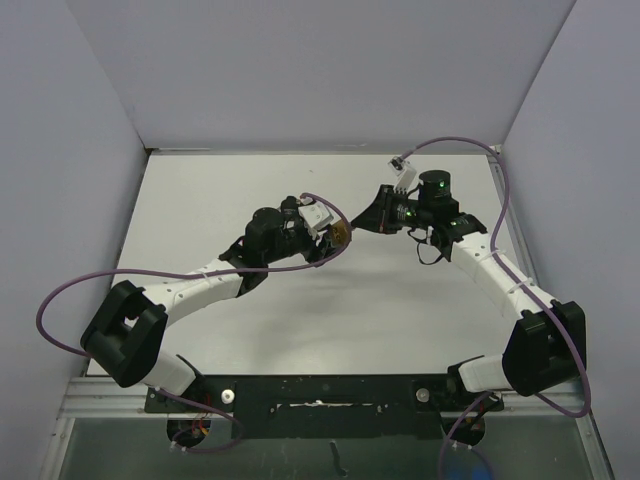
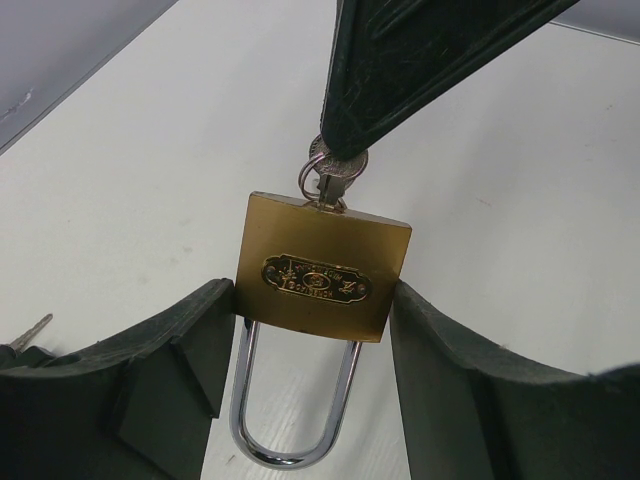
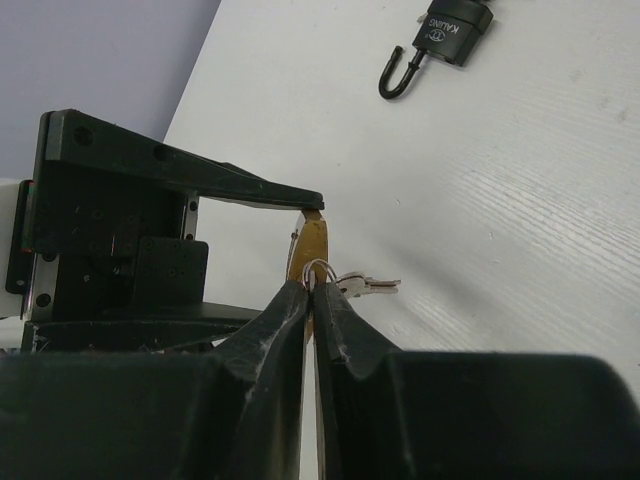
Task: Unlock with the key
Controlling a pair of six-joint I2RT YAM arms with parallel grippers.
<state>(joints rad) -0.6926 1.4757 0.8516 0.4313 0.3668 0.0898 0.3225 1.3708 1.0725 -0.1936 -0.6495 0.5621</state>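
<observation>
Squarely, padlock (image 2: 322,275) inside left claw (image 2: 310,312), key (image 2: 343,167) pinched by right claw (image 3: 308,293)

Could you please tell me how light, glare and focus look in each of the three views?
Top external: even, soft light, only faint shadows on the table. Left wrist: brass padlock and key sharp, bright glints on the steel shackle, the near left fingers slightly soft. Right wrist: the right fingers, close to the lens, are blurred; the black padlock beyond is crisper.
</observation>
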